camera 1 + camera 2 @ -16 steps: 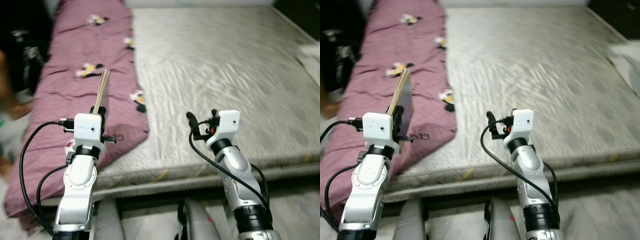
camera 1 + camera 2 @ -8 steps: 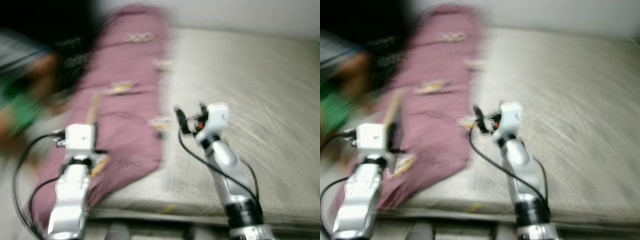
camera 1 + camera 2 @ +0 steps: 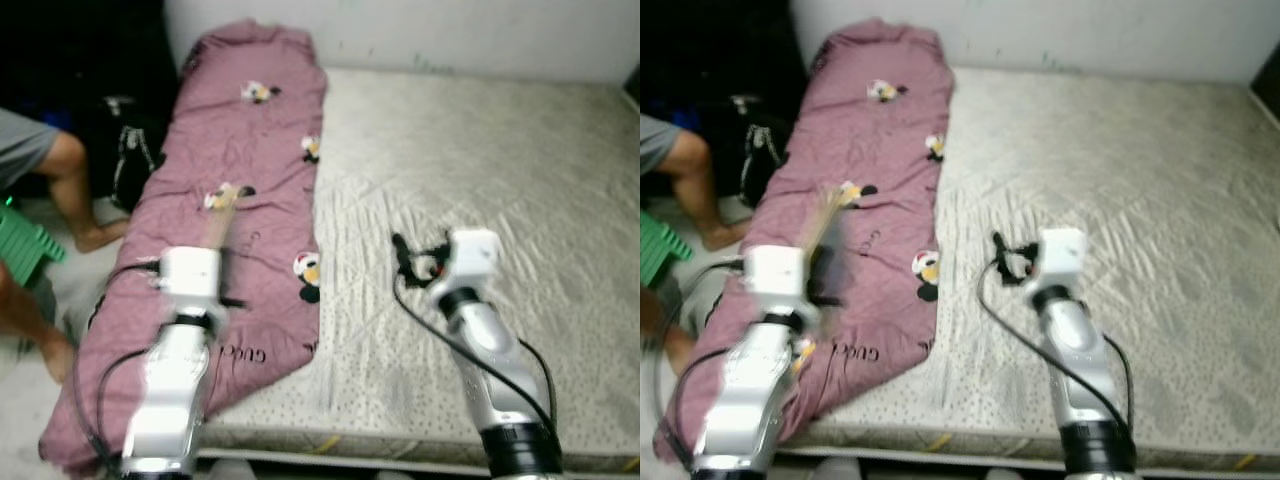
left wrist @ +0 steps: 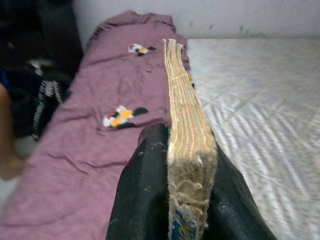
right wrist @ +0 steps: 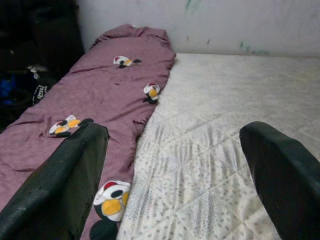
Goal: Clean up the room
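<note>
So it's a bare quilted mattress (image 3: 480,150) against a white wall, with one maroon blanket (image 3: 250,160) with cartoon prints running down its left edge. "GUCCI"-ish lettering shows near the blanket's lower end, the whole word readable. A person's leg (image 3: 70,180) and a green stool (image 3: 25,245) sit at the left. The left end effector (image 4: 175,195) is clamped on one worn book (image 4: 185,135), held edge-up over the blanket. The right end effector (image 5: 175,170) is spread wide, empty, above the mattress.

The old book (image 4: 186,135) is thin, with yellow, worn pages — its bottom corner is frayed. It stands on edge, pinched in the left gripper (image 4: 175,200), above the purple blanket (image 4: 100,150).
</note>
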`<state>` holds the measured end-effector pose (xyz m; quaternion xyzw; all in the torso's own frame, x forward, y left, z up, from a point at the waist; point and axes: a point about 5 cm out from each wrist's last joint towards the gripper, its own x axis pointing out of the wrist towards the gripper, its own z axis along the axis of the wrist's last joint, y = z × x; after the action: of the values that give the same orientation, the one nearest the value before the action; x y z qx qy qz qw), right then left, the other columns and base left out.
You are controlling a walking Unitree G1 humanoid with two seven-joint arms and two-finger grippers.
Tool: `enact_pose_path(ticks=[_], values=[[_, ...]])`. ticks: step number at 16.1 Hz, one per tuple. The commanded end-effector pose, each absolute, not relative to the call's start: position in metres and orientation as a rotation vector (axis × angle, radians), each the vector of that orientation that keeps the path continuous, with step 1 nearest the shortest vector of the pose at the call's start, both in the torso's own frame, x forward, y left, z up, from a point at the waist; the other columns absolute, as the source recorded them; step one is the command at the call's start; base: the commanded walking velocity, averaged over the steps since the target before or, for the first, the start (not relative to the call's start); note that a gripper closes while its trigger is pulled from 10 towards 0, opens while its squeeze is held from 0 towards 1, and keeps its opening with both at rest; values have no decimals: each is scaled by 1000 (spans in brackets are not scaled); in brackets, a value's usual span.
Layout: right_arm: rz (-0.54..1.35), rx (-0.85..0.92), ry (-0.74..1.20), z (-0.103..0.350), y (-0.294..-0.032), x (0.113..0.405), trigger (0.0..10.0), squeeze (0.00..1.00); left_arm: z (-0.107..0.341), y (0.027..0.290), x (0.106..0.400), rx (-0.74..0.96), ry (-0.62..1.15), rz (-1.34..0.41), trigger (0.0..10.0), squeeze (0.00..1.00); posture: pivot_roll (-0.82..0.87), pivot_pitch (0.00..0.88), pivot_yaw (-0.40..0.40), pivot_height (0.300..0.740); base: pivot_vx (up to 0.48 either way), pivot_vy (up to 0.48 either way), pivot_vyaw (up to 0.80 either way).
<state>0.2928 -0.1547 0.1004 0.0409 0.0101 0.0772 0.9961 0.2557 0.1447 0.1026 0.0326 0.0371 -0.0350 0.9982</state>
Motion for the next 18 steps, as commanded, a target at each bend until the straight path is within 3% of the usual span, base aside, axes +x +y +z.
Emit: enact_pose_path(ticks=[1, 14, 18], values=[[146, 79, 30, 98, -152, 293, 10000, 0, 93, 158, 250, 51, 124, -14, 10000, 0, -25, 0, -23, 740, 0, 0, 0], [82, 91, 50, 98, -154, 298, 10000, 0, 97, 149, 256, 49, 85, -121, 10000, 0, -29, 0, -34, 740, 0, 0, -97], [75, 95, 52, 98, -156, 297, 10000, 0, 96, 147, 256, 42, 81, -123, 10000, 0, -32, 0, -39, 740, 0, -335, 0]])
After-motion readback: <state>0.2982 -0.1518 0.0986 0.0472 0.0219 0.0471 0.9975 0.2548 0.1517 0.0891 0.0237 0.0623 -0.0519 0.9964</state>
